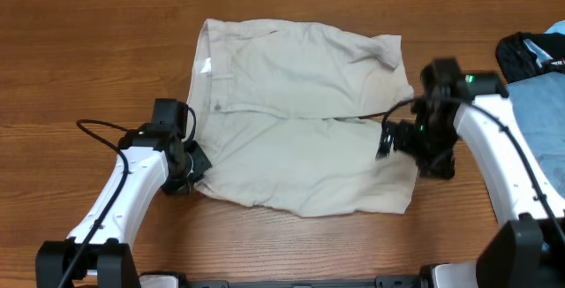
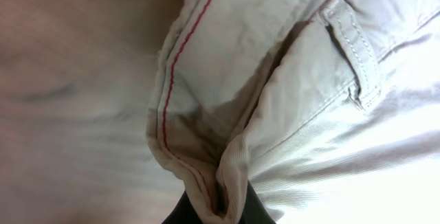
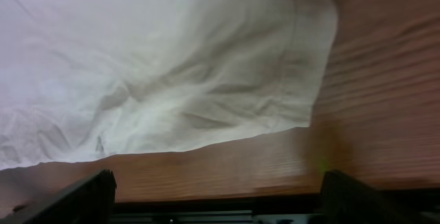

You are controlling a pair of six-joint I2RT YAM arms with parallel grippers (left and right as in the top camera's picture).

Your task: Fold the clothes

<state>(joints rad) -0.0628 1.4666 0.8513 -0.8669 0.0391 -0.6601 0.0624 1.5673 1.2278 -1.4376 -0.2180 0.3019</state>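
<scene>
Shorts (image 1: 300, 120) of pale beige cotton are spread flat but wrinkled near the middle of the wooden table (image 1: 88, 49), with the waistband (image 1: 201, 94) turned to the left and the two legs stretched to the right. The near-left corner of the waistband is gripped by the left gripper (image 1: 192, 160). In the left wrist view a fold of the band, its inner face marked with red stitching (image 2: 180, 52), is seen pinched tight between the two dark fingertips (image 2: 258, 214), so the claw is closed on the cloth. A belt loop (image 2: 354, 45) is seen just beside that fold, on the outer face. The right gripper (image 1: 387, 140) is held at the right side of the garment, over the end of the near leg and close to the gap between the legs. Its claw is spread wide: in the right wrist view both fingers (image 3: 69, 196) are seen far apart at the lower corners, with nothing held between them and bare wood shown ahead. The hem (image 3: 302, 80) of the leg is seen beyond the fingers, untouched by them. At the right edge of the table a blue cloth (image 1: 538, 102) and a dark bundle (image 1: 521, 54) are seen, apart from the shorts
</scene>
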